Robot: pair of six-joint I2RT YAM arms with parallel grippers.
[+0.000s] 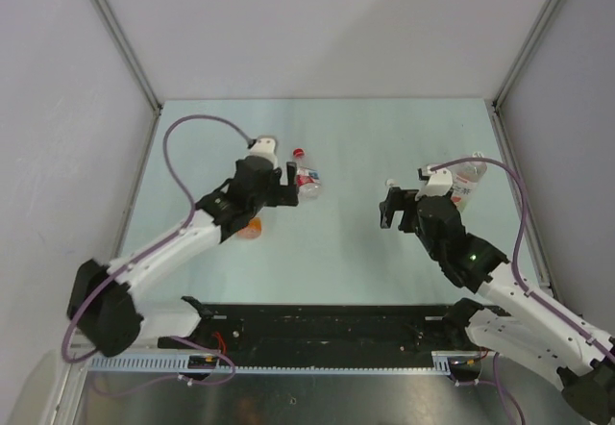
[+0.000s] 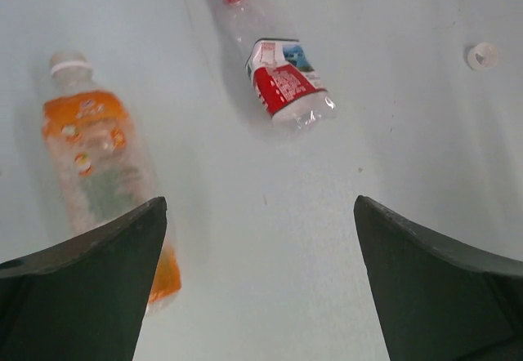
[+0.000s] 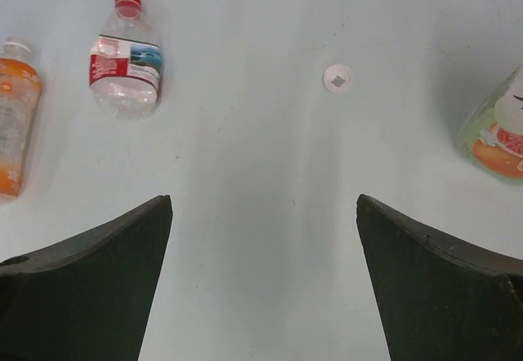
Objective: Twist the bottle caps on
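The left end effector (image 2: 260,203) and right end effector (image 3: 263,201) gape released, empty. A red-capped bottle (image 2: 282,83), an orange bottle (image 2: 102,165) and a loose white cap (image 3: 337,77) lie on the counter (image 3: 261,132).

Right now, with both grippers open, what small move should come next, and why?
Probably the right gripper reaches forward and down to the loose white cap: it lies alone on the table, while the red-label bottle looks capped and the orange bottle uncapped.
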